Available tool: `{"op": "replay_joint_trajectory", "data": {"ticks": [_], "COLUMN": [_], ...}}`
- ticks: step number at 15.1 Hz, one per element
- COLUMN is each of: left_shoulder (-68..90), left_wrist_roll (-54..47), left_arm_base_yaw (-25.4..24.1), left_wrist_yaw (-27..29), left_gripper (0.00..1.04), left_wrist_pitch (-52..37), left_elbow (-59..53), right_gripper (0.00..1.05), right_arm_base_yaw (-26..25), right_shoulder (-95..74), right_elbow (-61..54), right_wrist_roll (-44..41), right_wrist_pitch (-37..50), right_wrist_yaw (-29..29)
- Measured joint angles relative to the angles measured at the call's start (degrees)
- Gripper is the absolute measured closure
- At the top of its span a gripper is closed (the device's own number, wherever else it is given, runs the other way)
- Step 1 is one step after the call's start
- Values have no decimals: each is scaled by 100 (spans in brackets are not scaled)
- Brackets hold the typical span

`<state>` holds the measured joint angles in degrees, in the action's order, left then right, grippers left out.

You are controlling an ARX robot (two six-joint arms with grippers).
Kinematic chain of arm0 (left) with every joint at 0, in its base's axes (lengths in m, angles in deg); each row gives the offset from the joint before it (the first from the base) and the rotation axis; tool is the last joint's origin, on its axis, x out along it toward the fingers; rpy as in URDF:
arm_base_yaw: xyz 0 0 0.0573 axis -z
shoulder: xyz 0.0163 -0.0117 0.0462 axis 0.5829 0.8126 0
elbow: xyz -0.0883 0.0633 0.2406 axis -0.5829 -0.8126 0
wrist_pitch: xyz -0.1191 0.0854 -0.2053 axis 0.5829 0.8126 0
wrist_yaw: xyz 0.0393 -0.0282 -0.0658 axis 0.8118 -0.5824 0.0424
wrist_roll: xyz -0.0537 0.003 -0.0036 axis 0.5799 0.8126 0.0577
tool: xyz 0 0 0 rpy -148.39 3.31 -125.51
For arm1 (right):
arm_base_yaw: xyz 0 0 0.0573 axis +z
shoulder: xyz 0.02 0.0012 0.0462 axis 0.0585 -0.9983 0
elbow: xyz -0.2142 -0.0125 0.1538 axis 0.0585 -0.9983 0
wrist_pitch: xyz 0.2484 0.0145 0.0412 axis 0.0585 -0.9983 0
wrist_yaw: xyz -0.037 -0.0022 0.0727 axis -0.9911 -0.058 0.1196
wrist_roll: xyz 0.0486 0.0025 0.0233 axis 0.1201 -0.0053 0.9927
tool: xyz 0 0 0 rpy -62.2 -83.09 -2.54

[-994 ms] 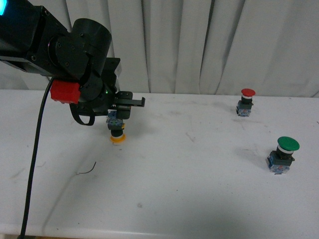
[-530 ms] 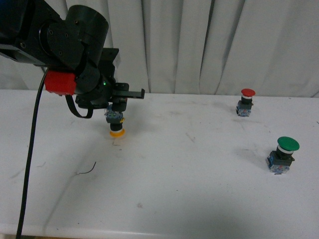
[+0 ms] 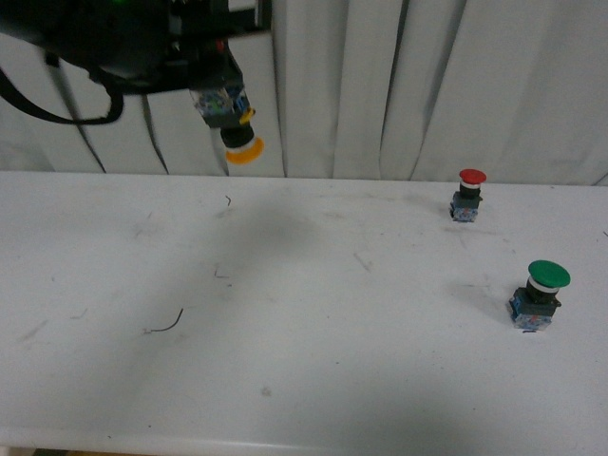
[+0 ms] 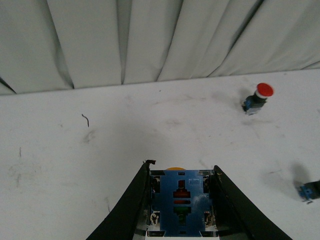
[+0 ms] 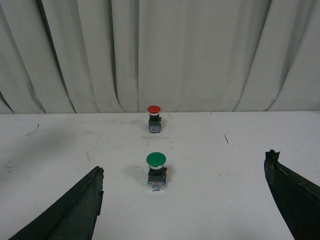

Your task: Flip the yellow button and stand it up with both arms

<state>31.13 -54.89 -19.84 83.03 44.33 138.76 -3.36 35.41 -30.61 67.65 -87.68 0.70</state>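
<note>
Holding yellow button [image 3: 234, 122] cap-down, pinched in left gripper [image 4: 182, 172], upper left of frame; right gripper [image 5: 184, 167] spread wide, empty. Next, likely: handing across to invert.

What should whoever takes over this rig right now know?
The left gripper is shut on the yellow button, holding it in the air over the left side of the table, cap down and slightly tilted.
The right gripper is open and empty, facing the green button and red button, both upright on the right side.
Done: pickup.
Left: flip it, probably via a handover to the right gripper, then stand it cap up.
</note>
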Motion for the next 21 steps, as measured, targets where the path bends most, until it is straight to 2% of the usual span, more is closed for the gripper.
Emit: {"op": "replay_joint_trajectory", "data": {"ticks": [4,6,8,10,12,14,16,19,21], "left_shoulder": [-1475,-1622,-1622,-1799,-2094,-2046,-1770,-1451,-1217], "left_wrist_roll": [4,4,164,656,1394,2409,3458,4896,5410], "left_arm_base_yaw": [181,157,70,-79,-278,-501,-699,-616,-485], "left_wrist_yaw": [4,63,-125,-785,-1727,-2680,-3368,-3410,-3274], "left_gripper": [74,74,74,74,74,75,75,75,75], "left_wrist_pitch": [-120,-229,-439,-957,-1652,-2514,-3602,-5080,-5486], "left_elbow": [-1436,-1718,-1823,-2002,-2332,-2629,-2879,-3475,-3477], "right_gripper": [6,6,6,6,6,6,6,6,6], "right_arm_base_yaw": [0,0,0,0,0,0,0,0,0], "right_shoulder": [0,0,0,2,0,0,0,2,0], "right_elbow": [0,0,0,0,0,0,0,0,0], "right_wrist_roll": [0,0,0,0,0,0,0,0,0], "right_wrist_pitch": [0,0,0,0,0,0,2,0,-4], "right_wrist_yaw": [0,0,0,0,0,0,0,0,0]}}
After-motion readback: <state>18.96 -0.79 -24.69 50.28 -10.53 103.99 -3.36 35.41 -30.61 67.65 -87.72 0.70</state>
